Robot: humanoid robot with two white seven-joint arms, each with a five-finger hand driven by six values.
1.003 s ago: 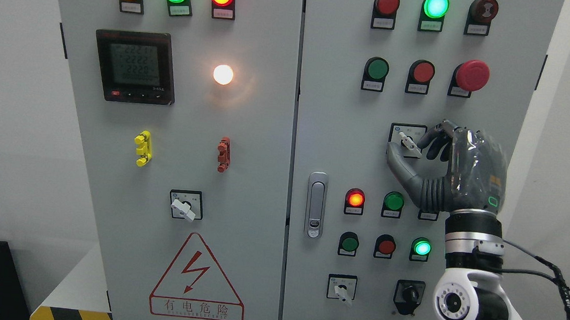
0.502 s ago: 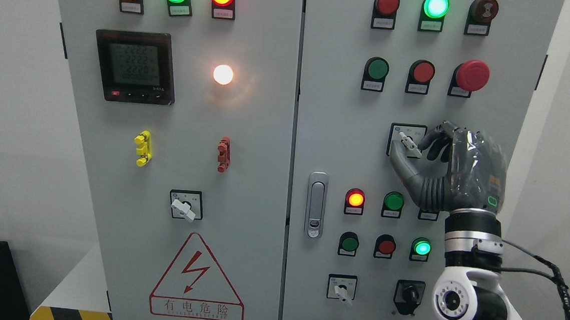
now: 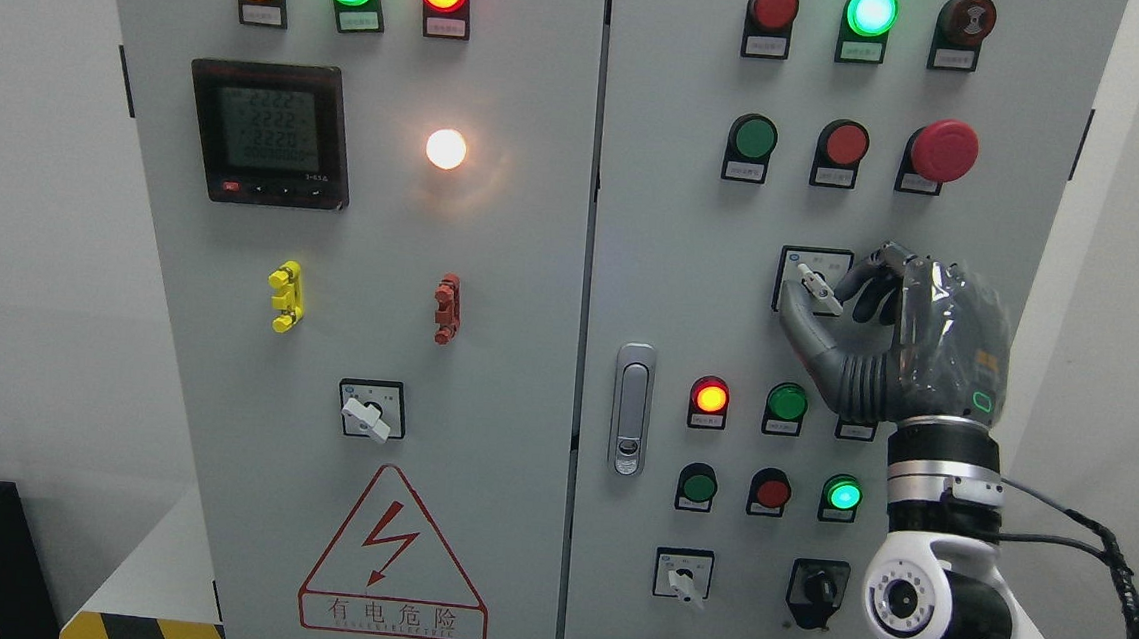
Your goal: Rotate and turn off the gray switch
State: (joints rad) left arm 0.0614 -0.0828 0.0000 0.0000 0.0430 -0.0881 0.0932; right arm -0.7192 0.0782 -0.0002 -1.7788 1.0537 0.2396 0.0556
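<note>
- White walls flank a gray cabinet (image 3: pixel 485 374) with two doors; a yellow-and-black striped edge shows at its base.
- Right hand (image 3: pixel 904 338): the arm enters from the lower right and rises in front of the right door, palm toward the panel.
- Fingers (image 3: pixel 858 275): curled narrow around the switch (image 3: pixel 817 287). The thumb lies just below and left of the lever; the dark fingertips sit just right of it and above. Contact appears to be made on both sides of the lever.
- Switch: white-gray lever on a black square plate, mid-height on the right door, between the thumb and the fingertips. The lever is tilted, its upper end pointing up and left.
- Above the fingers: a green button (image 3: pixel 753 137), a red button (image 3: pixel 845 143) and a red mushroom button (image 3: pixel 944 150).
- Higher still: a lit green lamp (image 3: pixel 871 11) between two unlit ones.
- Below the thumb: a lit red lamp (image 3: pixel 710 398) and a green button just beside it; further down, a second lit green lamp (image 3: pixel 843 495).
- Well left of the thumb: the door handle (image 3: pixel 631 409).
- Far left of the fingers, on the left door: a meter (image 3: pixel 270 133), a lit white lamp (image 3: pixel 446 149), a second rotary switch (image 3: pixel 371 411) and a red warning triangle (image 3: pixel 397 553).
- Left hand: out of view.
</note>
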